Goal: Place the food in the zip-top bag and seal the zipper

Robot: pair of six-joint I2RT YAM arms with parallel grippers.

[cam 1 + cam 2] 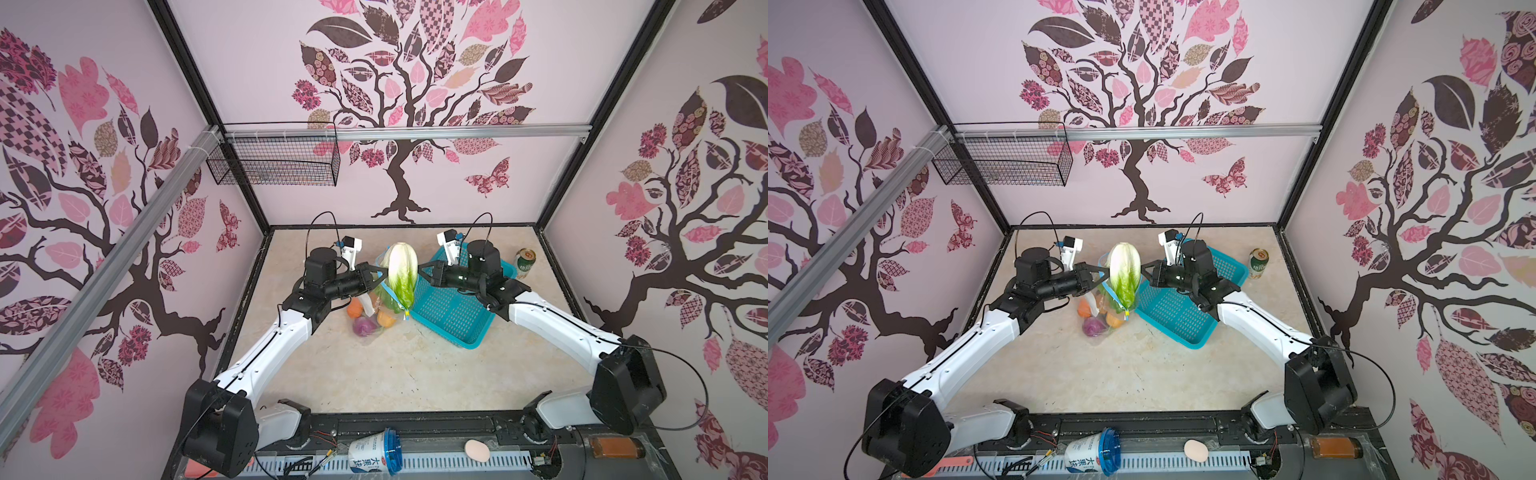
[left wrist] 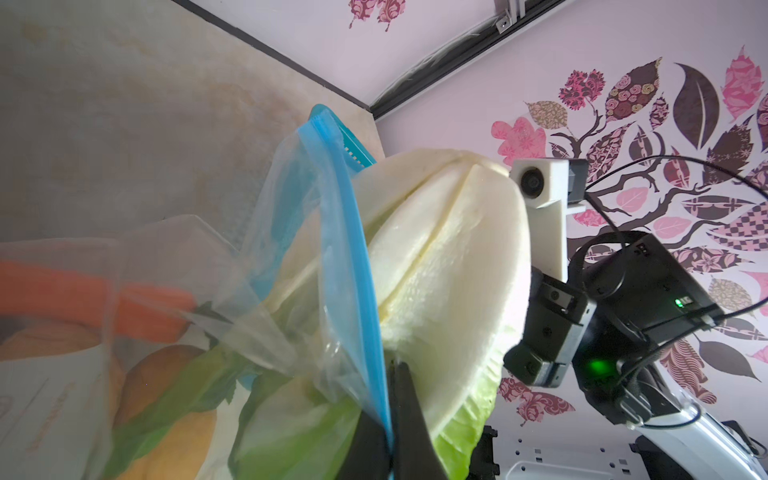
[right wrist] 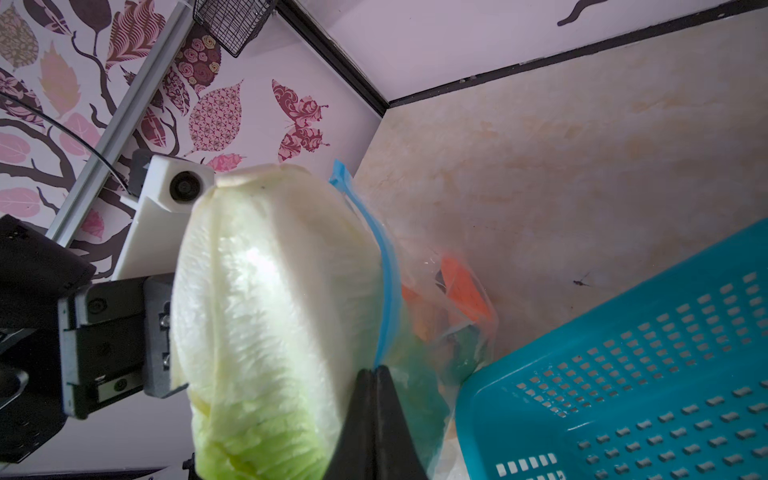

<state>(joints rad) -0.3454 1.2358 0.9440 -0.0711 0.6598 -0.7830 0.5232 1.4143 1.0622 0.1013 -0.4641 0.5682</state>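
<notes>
The left gripper (image 2: 392,368) and right gripper (image 3: 376,372) each clamp their fingers on the zipper (image 2: 340,232). Between them the cabbage (image 1: 401,266) sticks up out of the zip-top bag (image 2: 282,199).

cabbage (image 1: 401,270) plugging bag (image 2: 274,199) mouth, basket (image 1: 453,320) alongside, front tabletop (image 1: 395,374) free

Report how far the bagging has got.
Done: carrot and purple onion sit inside the zip-top bag. In hand: left hand and right hand, both shut, pinch the zipper strip on either side of the cabbage, whose leafy end is in while its white base sticks out. Left: get the cabbage fully in, then seal the zipper.
</notes>
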